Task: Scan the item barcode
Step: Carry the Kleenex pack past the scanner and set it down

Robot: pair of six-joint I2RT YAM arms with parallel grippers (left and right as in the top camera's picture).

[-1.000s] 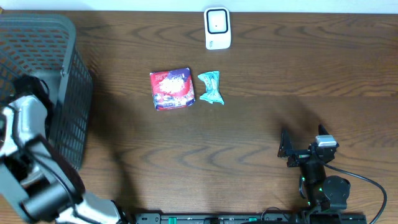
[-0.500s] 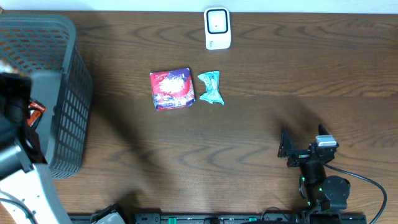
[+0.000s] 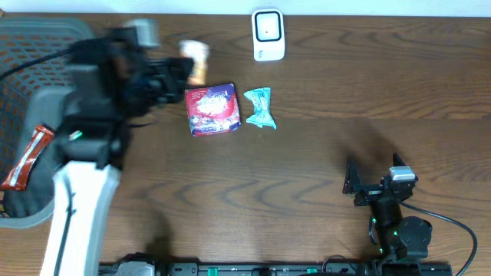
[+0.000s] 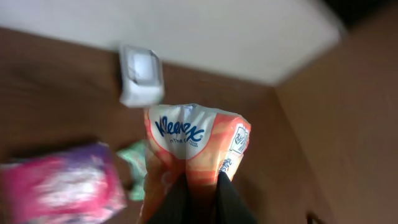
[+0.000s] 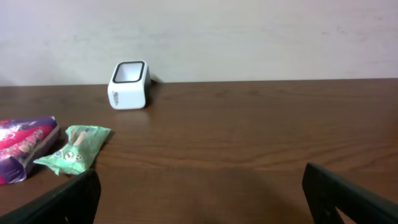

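My left gripper is shut on an orange-and-white Kleenex tissue pack, held above the table left of the white barcode scanner. In the left wrist view the tissue pack is pinched between the dark fingers of the left gripper, and the scanner stands beyond it. My right gripper rests open at the near right. In the right wrist view nothing lies between the wide-apart fingers of the right gripper.
A red-and-pink packet and a teal packet lie on the table just right of my left gripper. A dark mesh basket stands at the far left with a red snack bar in it.
My left arm has swung up out of the basket and to the right, carrying the tissue pack toward the scanner. The right arm has not moved.
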